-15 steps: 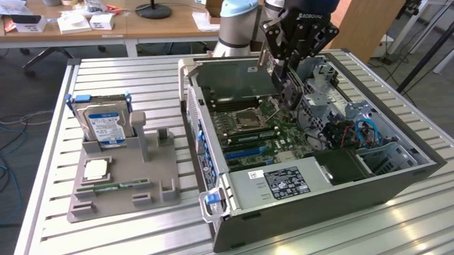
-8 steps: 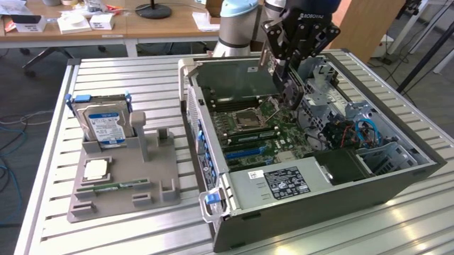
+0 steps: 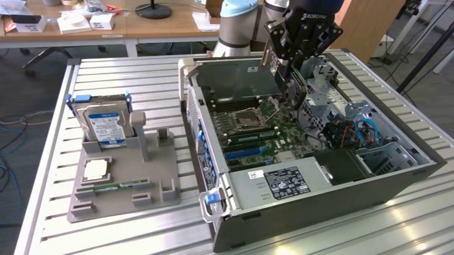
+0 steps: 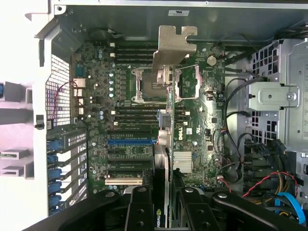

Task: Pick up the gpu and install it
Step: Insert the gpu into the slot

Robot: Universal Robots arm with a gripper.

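**Gpu held on edge above the open case**

From the wrist the gpu (image 4: pixel 165 144), a thin flat dark expansion card, is seen edge-on, so its faces are hidden. Its near end is cut off between the black fingers (image 4: pixel 139 211). The jaws of the black gripper (image 3: pixel 294 98) are closed on it, one finger against each face. Its lower edge does not touch the green motherboard (image 4: pixel 202 115).

In the exterior view the gripper covers most of the card, which is held upright above the open grey computer case (image 3: pixel 354 207).

The wrist view gives the card's bent silver metal bracket (image 4: pixel 174 48) over the processor socket (image 4: pixel 142 84), and a blue slot (image 4: pixel 132 141) beside the card's line.

The exterior view gives the slatted metal worktop (image 3: pixel 127 79). On it, to the exterior view's left of the case, a grey holder (image 3: pixel 120 164) carries an upright boxy silver hard drive (image 3: pixel 108 126) and a flat small green memory stick (image 3: pixel 114 186).
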